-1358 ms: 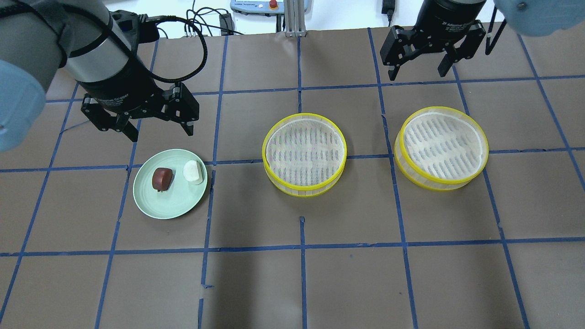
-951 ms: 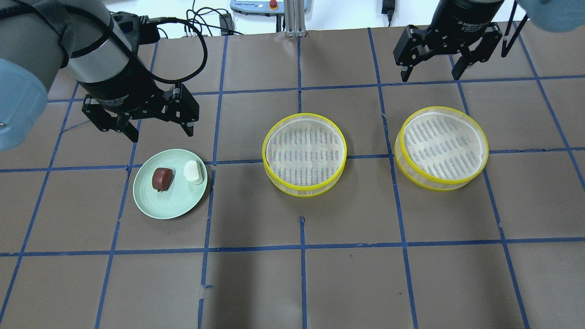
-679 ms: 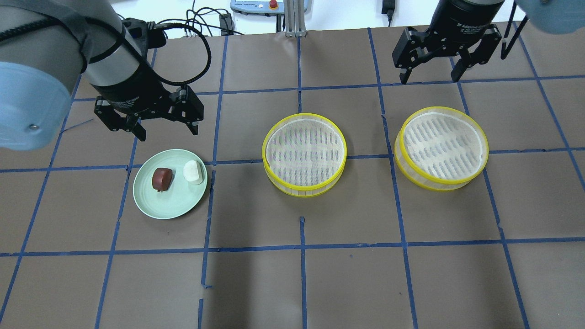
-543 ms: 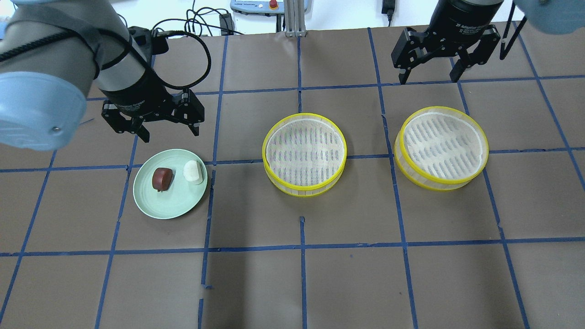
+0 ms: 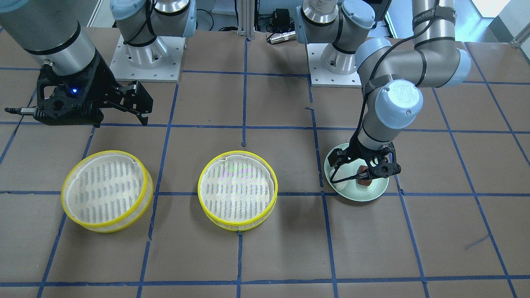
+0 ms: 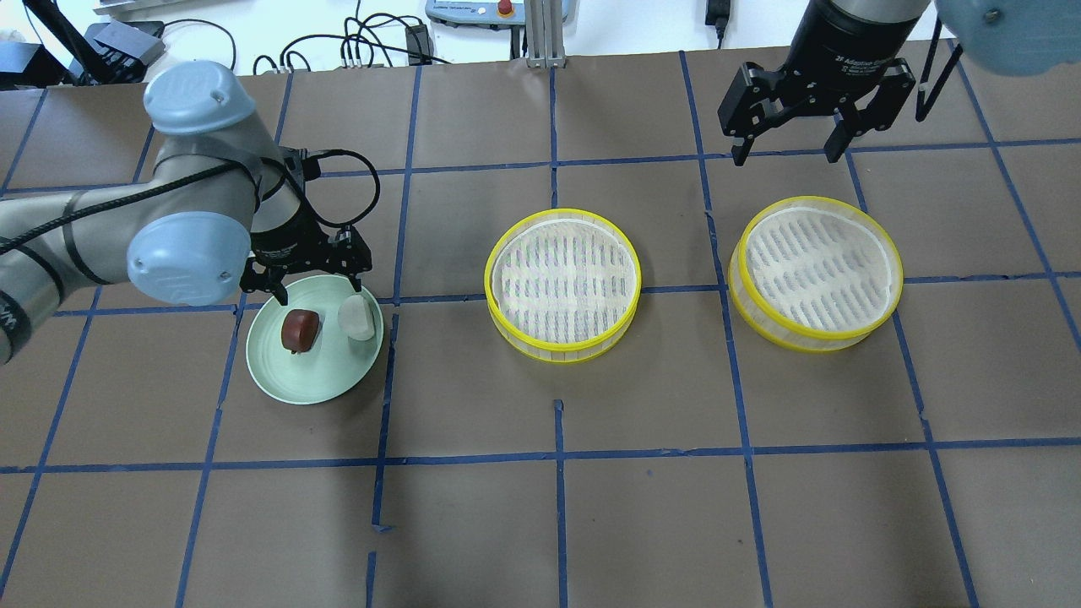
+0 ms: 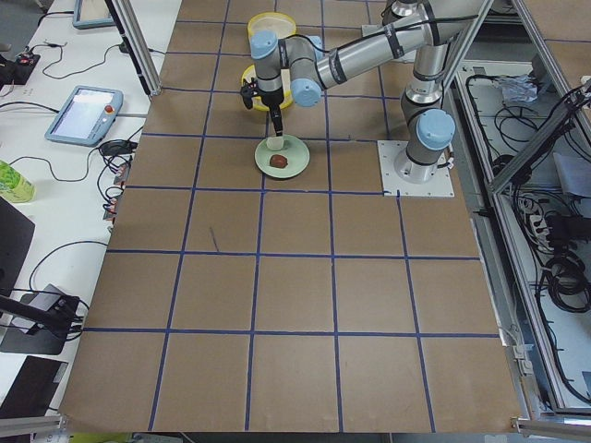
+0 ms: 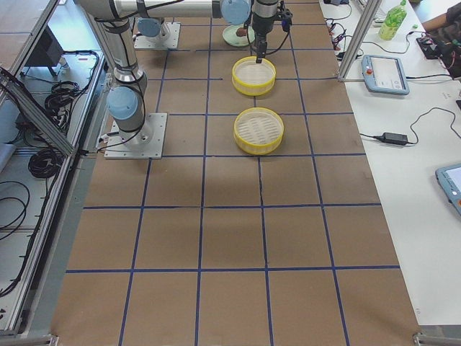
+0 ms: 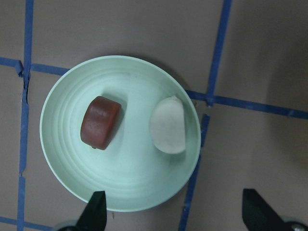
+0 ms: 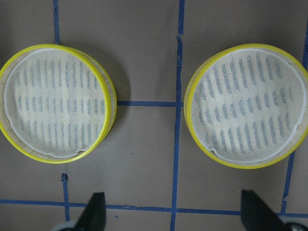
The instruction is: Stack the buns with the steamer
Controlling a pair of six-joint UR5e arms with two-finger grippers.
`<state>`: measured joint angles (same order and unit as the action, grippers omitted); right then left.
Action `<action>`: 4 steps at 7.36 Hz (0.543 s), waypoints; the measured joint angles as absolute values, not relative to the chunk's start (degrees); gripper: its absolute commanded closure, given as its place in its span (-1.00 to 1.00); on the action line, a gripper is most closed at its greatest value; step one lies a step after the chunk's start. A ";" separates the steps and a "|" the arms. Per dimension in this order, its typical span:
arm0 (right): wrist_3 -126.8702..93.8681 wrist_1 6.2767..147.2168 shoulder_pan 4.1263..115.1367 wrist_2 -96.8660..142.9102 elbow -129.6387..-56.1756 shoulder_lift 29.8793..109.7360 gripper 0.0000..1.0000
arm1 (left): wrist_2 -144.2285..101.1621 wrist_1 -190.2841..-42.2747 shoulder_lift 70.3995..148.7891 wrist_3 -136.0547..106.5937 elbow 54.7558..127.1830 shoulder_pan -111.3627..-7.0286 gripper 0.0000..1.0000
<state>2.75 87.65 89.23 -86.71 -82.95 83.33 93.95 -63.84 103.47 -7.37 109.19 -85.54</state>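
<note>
A reddish-brown bun (image 6: 300,329) and a white bun (image 6: 357,318) lie side by side on a pale green plate (image 6: 312,376) at the left. The left wrist view shows the brown bun (image 9: 100,122), the white bun (image 9: 167,125) and the plate (image 9: 125,187). My left gripper (image 6: 319,292) is open and empty, well above the plate's far edge, apart from both buns. Two empty yellow-rimmed steamer trays stand at the middle (image 6: 562,285) and the right (image 6: 816,273). My right gripper (image 6: 785,152) is open and empty, beyond the right tray.
The table is brown paper with a blue tape grid. Cables and a pendant lie past the far edge (image 6: 473,13). The arm bases (image 5: 145,58) stand on the robot's side. The right wrist view shows both trays (image 10: 55,103) (image 10: 248,106) from above.
My left arm has swung down and toward the plate, so its open gripper now hangs well above the plate's far edge. My right gripper shifted slightly and stays open.
</note>
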 measured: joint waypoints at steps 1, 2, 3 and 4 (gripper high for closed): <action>2.92 88.95 89.26 -86.79 -83.73 83.10 -1.00 | 93.69 -62.36 105.53 -7.39 110.12 -85.47 -0.76; 2.87 90.62 89.33 -86.32 -84.82 83.15 -1.00 | 92.99 -61.28 107.00 -7.34 110.71 -85.47 -0.47; 2.70 91.81 89.41 -85.56 -85.76 83.43 -1.00 | 92.53 -60.25 107.91 -7.31 110.96 -85.48 0.06; 1.91 92.40 89.42 -85.27 -86.69 83.62 -1.00 | 92.38 -59.50 108.44 -7.26 111.02 -85.50 0.55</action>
